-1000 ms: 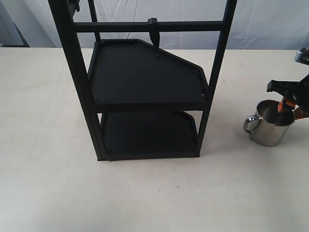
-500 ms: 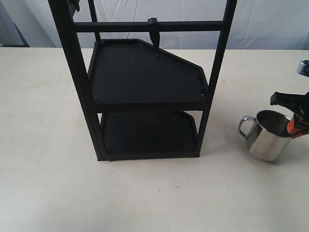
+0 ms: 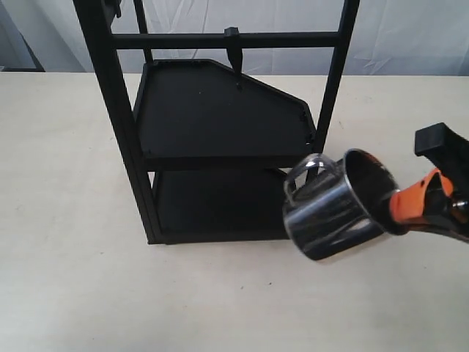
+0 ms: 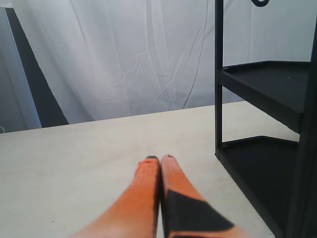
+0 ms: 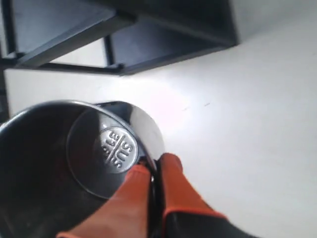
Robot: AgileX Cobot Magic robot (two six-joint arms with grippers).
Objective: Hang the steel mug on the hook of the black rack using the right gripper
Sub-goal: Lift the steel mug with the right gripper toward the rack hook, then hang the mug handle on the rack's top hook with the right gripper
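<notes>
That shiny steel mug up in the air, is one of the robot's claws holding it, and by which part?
Yes. The right gripper pinches the steel mug by its rim wall, one orange finger inside and one outside, opposite the handle. The left gripper is shut on nothing.

steel mug [image 3: 333,213] tilted, held by right gripper [image 3: 399,209], beside black rack [image 3: 220,125]

Beige table [image 3: 73,293] w/ creased white curtain [image 4: 124,59] behind.
</notes>
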